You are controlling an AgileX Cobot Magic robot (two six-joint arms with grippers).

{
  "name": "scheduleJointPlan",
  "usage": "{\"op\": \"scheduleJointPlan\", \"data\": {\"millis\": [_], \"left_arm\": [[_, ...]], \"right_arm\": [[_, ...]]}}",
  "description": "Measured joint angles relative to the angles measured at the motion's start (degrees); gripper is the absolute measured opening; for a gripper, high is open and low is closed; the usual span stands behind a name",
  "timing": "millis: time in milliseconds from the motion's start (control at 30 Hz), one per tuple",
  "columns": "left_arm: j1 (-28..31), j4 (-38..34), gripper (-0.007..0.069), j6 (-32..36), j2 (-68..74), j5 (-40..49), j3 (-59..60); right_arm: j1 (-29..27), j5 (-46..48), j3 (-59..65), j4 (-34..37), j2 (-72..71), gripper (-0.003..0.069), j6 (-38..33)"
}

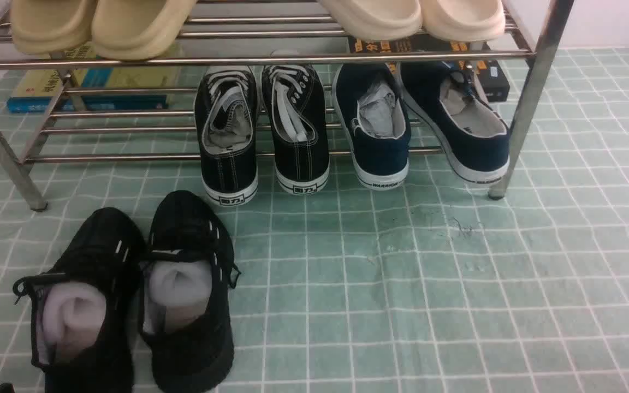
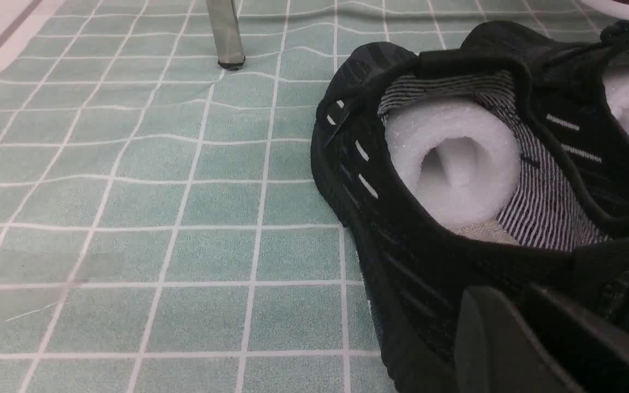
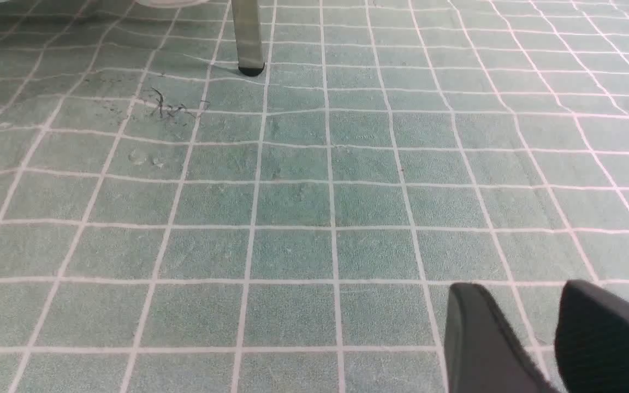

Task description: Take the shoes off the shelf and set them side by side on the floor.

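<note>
The two navy shoes [image 1: 380, 131] [image 1: 464, 128] sit on the lower tier of the steel shelf [image 1: 271, 59], at its right end, heels toward me and paper stuffed inside. The right one lies at an angle, close to the shelf's right front leg [image 1: 527, 103]. The green tiled floor [image 1: 402, 305] lies in front of them. My right gripper [image 3: 519, 292] hovers open low over the floor [image 3: 292, 202], with nothing between its fingers. My left gripper [image 2: 511, 305] is slightly open, right behind the heel of a black knit sneaker [image 2: 456, 164]; whether it touches the sneaker I cannot tell.
A pair of black knit sneakers [image 1: 90, 305] [image 1: 189, 295] with foam inside stands on the floor at the front left. Black lace-up sneakers [image 1: 227, 136] [image 1: 298, 131] share the lower tier. Beige slippers [image 1: 140, 27] [image 1: 418, 16] fill the top tier. Books [image 1: 90, 93] lie behind the shelf.
</note>
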Motion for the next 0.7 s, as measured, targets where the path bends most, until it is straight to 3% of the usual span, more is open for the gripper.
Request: {"op": "scheduleJointPlan", "data": {"millis": [333,700], "left_arm": [[0.0,0.0,0.0110,0.0,0.0,0.0,0.0],[0.0,0.1,0.0112,0.0,0.0,0.0,0.0]], "right_arm": [[0.0,0.0,0.0,-0.2,0.0,0.0237,0.0],[0.0,0.5,0.0,-12.7,0.0,0.0237,0.0]]}}
